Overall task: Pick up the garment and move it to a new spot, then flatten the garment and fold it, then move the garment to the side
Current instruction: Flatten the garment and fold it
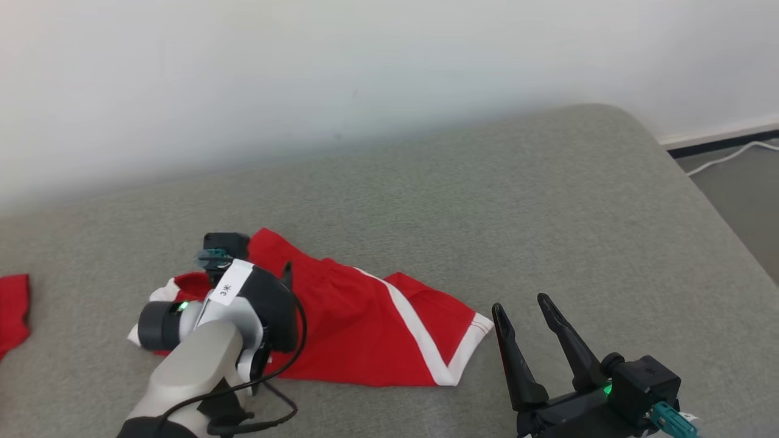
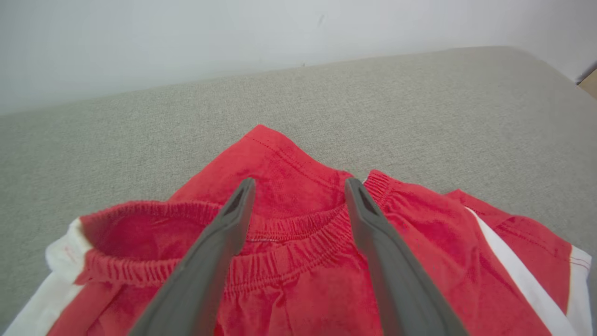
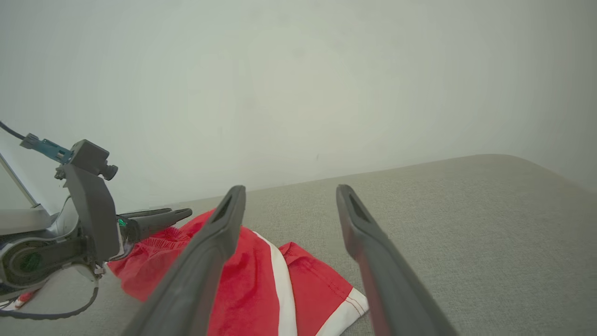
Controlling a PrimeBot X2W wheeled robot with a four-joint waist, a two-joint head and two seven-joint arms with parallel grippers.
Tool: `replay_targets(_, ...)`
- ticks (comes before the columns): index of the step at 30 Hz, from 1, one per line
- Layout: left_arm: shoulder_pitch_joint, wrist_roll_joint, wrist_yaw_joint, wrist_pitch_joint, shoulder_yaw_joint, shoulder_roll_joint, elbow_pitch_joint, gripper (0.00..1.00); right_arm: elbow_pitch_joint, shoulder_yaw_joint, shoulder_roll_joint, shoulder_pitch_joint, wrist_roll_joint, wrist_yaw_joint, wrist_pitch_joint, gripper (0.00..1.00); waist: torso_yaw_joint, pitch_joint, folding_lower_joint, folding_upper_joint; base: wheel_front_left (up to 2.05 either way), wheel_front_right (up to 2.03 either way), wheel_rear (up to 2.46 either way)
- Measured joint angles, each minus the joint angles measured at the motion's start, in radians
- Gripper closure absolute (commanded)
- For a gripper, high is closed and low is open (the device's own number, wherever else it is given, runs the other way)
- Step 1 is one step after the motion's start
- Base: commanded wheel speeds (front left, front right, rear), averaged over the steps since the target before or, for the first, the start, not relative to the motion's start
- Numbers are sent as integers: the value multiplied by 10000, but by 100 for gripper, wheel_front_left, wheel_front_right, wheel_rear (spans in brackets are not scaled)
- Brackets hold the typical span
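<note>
One white wrist label (image 1: 229,285), writing unclear, over red garment (image 1: 365,328)

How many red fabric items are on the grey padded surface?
2: the red shorts with white stripes beneath the left gripper; a red cloth piece cut off at the head view's left edge. More may be hidden.

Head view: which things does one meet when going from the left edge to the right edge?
Small red cloth piece at the left edge → red fabric shorts with white stripes → right hand, black, its two long fingers apart → thin white cable.
</note>
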Motion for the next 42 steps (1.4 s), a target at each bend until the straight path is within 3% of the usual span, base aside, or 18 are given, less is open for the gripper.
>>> replay_targets(12, -471, -92, 180, 2150, -81, -19, 360, 0, 31, 50, 31, 7, 2, -10, -2, 0, -1208, 216, -2, 1, 0, 0, 0)
replay_targets(26, -946, -46, 297, 4182, -437, -27, 640, 0, 192, 163, 61, 10, 81, -13, -19, 0, -2022, 366, -1, 0, 0, 0, 0)
replay_targets(27, -1000, -46, 347, 4282, -441, -31, 646, 14, 192, 132, 63, 15, 86, -38, -36, 0, -2042, 384, -1, 1, 0, 0, 0)
replay_targets(28, -1079, -46, 347, 4401, -445, -31, 665, 50, 192, 119, 61, 12, 88, -71, -61, 0, -2054, 397, -1, 1, 0, 0, 0)
replay_targets(30, -1186, -31, 351, 4594, -464, -29, 686, 58, 194, 123, 63, 12, 88, -86, -92, 0, -2064, 411, -1, 1, 0, 0, 0)
replay_targets(32, -1193, 8, 372, 4721, -495, -29, 744, 51, 194, 128, 65, 12, 88, -86, -94, 0, -2064, 424, -1, 1, 0, 0, 0)
replay_targets(33, -1202, 21, 416, 4784, -508, -31, 788, 26, 194, 130, 65, 12, 88, -86, -94, 0, -2062, 433, -1, 0, 0, 0, 0)
replay_targets(34, -1231, 44, 437, 4853, -518, -29, 830, 11, 188, 130, 67, 12, 88, -86, -96, 0, -2058, 444, -1, 1, 0, 0, 0)
replay_targets(35, -1294, 75, 437, 4938, -531, -25, 863, 5, 159, 128, 67, 16, 88, -86, -105, 0, -2052, 462, -1, 1, 0, 0, 0)
replay_targets(37, -1406, 96, 439, 5039, -531, -19, 874, 0, 138, 130, 67, 12, 88, -86, -109, 0, -2038, 509, -1, 0, 0, 0, 0)
replay_targets(42, -1540, 121, 451, 5206, -529, 61, 913, 0, 140, 138, 77, 10, 90, -86, -150, 0, -2016, 642, -1, 0, 0, 0, 0)
